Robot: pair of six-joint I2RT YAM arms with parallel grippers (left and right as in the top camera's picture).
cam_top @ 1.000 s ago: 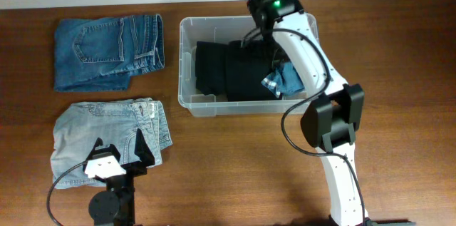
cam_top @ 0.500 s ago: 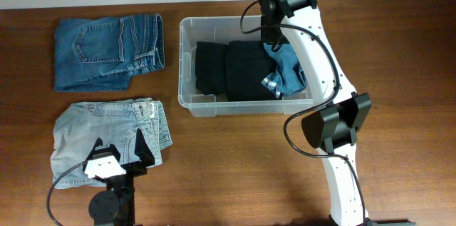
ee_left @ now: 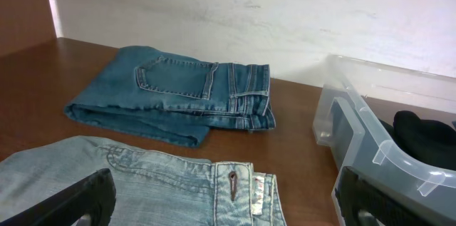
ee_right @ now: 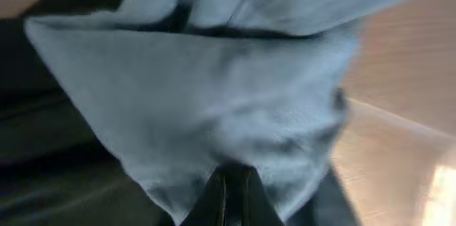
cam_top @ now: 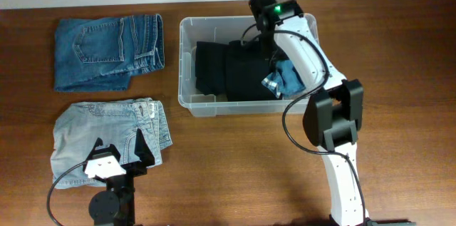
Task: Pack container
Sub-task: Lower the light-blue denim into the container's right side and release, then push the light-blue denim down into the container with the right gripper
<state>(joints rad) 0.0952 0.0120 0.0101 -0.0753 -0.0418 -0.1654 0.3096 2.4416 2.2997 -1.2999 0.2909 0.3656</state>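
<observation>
We see right gripper [ee_right: 229, 187] fingers pressed together, pinching blue garment [ee_right: 214, 90]. Left gripper [cam_top: 119, 149] fingers wide apart, above light jeans [cam_top: 78, 130]. Right arm reaches over container [cam_top: 184, 62]. Container sits on brown wood table [cam_top: 399, 55], black clothing [cam_top: 228, 69] inside. Dark jeans [cam_top: 107, 51] lie left of it.

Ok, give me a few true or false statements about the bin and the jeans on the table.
1. The dark blue jeans lie folded on the table, left of the container. True.
2. The container is empty. False: it holds a black garment and a blue cloth.
3. The left gripper is open, over the light jeans. True.
4. The right gripper is wide open. False: the right gripper is shut, at the blue cloth.
</observation>
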